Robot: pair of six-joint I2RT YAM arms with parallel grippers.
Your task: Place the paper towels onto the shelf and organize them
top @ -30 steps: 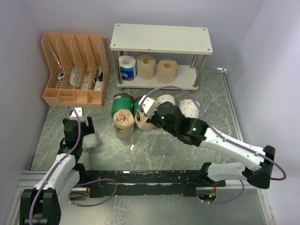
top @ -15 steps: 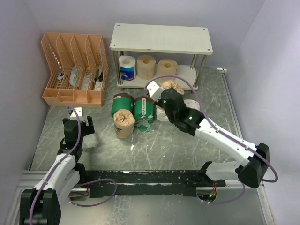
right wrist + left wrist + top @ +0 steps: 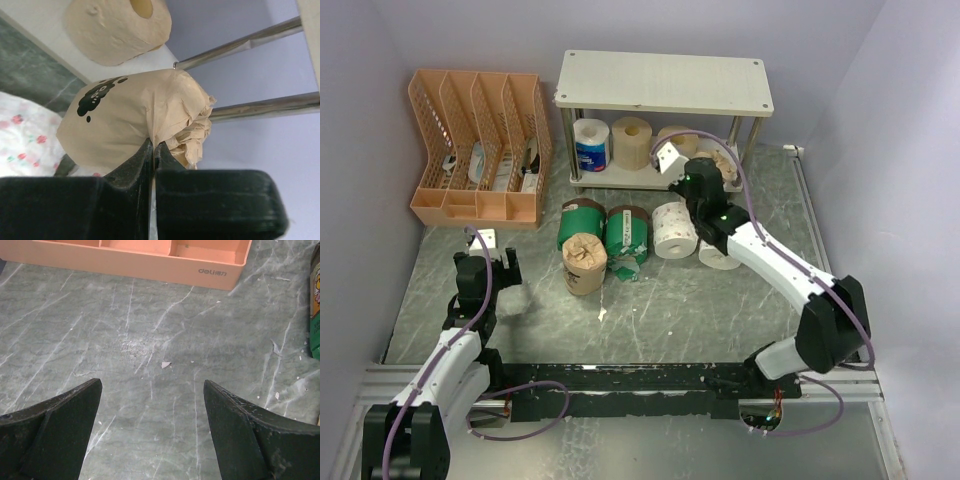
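My right gripper point(image 3: 712, 168) point(image 3: 154, 146) is shut on the crumpled wrap of a brown-paper wrapped paper towel roll point(image 3: 722, 158) point(image 3: 120, 120), held at the right end of the shelf's lower board point(image 3: 720, 182). On that board stand a blue-and-white roll point(image 3: 591, 145) and two tan rolls point(image 3: 632, 142) point(image 3: 672, 138). On the table lie two green rolls point(image 3: 582, 218) point(image 3: 627, 233), a brown-wrapped roll point(image 3: 584, 263) and two white patterned rolls point(image 3: 674, 230) point(image 3: 720, 256). At the left, my left gripper point(image 3: 486, 262) point(image 3: 152, 387) hangs open over bare table.
An orange slotted file organizer point(image 3: 480, 145) point(image 3: 135, 260) stands at the back left. The shelf's top board point(image 3: 663, 82) carries nothing. Silver shelf posts point(image 3: 240, 45) run close beside the held roll. Grey walls close in on both sides.
My right arm has lifted the brown-wrapped roll from the cluster on the table and carried it back and right to the shelf's lower board. The left arm has not moved.
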